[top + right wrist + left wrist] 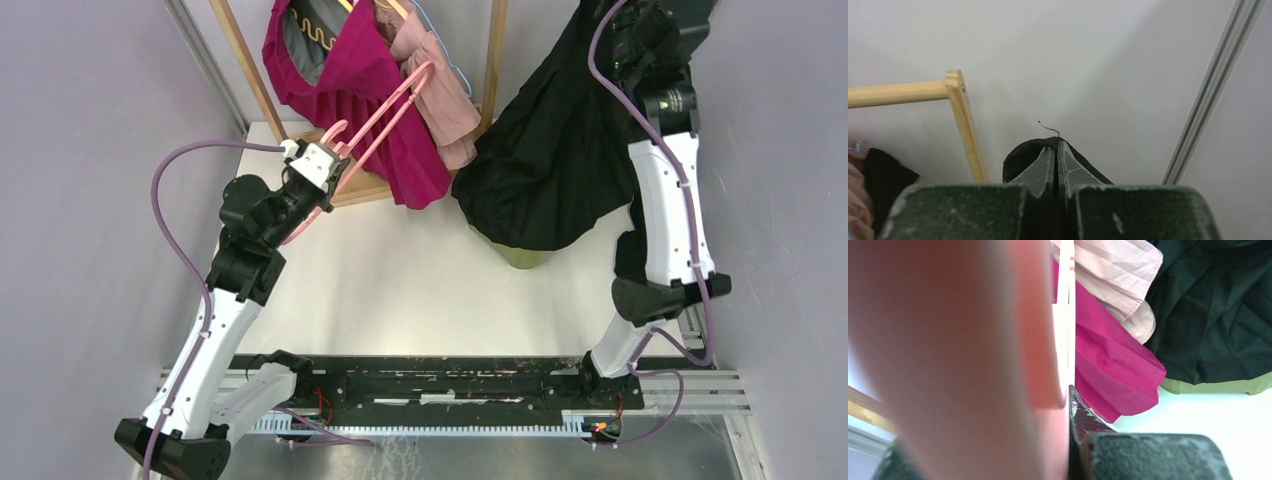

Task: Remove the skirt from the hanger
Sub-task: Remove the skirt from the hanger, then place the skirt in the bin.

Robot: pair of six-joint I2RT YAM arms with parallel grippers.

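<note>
We see pale grey walls (80,120) at nine and three o'clock, a white table (420,290) at centre, and a wooden rack (243,60) at twelve, with an aluminium post (207,65) just beside it.

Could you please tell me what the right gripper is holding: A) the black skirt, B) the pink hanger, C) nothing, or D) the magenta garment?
A: the right gripper is shut on a fold of the black skirt, while the left gripper holds the pink hanger.
</note>
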